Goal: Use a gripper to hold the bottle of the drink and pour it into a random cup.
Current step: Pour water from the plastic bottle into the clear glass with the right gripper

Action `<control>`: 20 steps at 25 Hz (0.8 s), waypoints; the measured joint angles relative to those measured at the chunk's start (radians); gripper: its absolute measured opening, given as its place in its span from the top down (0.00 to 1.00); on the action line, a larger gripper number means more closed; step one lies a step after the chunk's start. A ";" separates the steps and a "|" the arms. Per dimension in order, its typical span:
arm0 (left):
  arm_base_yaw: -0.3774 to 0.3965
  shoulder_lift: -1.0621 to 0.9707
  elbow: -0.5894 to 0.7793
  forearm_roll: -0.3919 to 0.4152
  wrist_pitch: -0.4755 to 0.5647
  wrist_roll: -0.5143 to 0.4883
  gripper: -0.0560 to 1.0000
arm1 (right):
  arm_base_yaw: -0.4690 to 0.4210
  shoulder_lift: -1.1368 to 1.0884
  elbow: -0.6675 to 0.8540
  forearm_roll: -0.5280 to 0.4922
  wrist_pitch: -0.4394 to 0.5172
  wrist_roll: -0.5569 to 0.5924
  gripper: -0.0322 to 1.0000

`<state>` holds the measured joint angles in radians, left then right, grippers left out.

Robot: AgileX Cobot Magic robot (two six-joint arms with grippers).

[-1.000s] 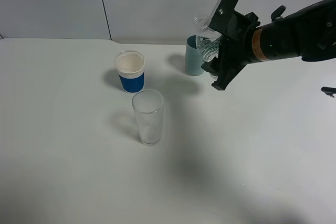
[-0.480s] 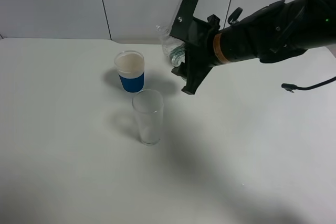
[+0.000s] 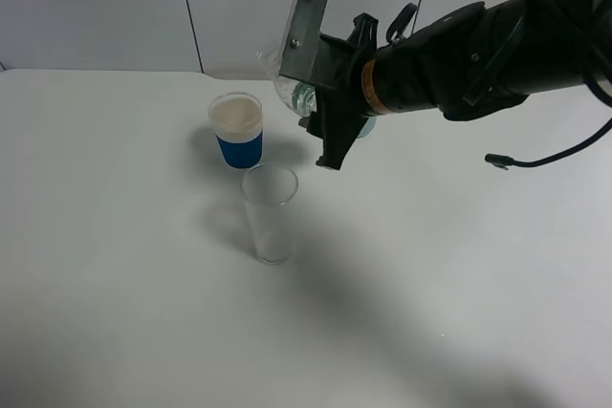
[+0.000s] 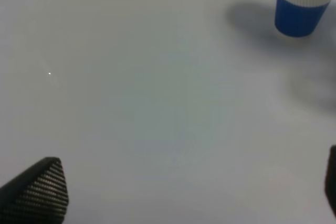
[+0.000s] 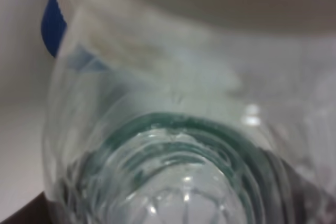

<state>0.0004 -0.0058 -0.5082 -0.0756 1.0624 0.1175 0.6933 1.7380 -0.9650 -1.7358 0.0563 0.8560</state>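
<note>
Over on the left side, the left gripper (image 4: pixel 184 192) hangs high over the bare white table (image 3: pixel 115 236). Its two black fingertips (image 4: pixel 39 192) sit at opposite edges of its own camera's picture, so the jaws are spread wide with nothing between them.

Near the middle of the table stands a white paper cup (image 3: pixel 236 131) with a blue sleeve. Just beside it, at about 5 o'clock from it, is the tall clear glass (image 3: pixel 270 213), upright and not touching the paper cup.

Up in the air, at roughly 1 o'clock from the glass and 2 o'clock from the paper cup, the right gripper (image 3: pixel 311 102) reaches in from the right side, past the middle. Its jaws are clamped on the bottle (image 3: pixel 287 83), which is clear of the table and tipped well over, with its open mouth towards 10 o'clock. The bottle is closer to the paper cup's rim than to the glass. In the wrist camera the clear ribbed plastic fills almost the whole picture, blurred, with a bit of blue sleeve at one edge.

A sliver of a teal cup (image 3: pixel 366 128) shows under the arm, at 3 o'clock from the paper cup.
</note>
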 joint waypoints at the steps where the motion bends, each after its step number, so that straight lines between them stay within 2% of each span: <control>1: 0.000 0.000 0.000 0.000 0.000 0.000 0.01 | 0.000 0.000 -0.001 0.000 0.005 -0.020 0.42; 12: 0.000 0.000 0.000 0.000 0.000 0.000 0.01 | 0.000 0.000 -0.001 0.001 0.036 -0.249 0.42; 20: 0.000 0.000 0.000 0.001 0.000 0.000 0.01 | 0.014 0.000 -0.001 0.001 0.014 -0.347 0.42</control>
<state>0.0004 -0.0058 -0.5082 -0.0748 1.0624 0.1175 0.7074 1.7380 -0.9657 -1.7349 0.0701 0.5087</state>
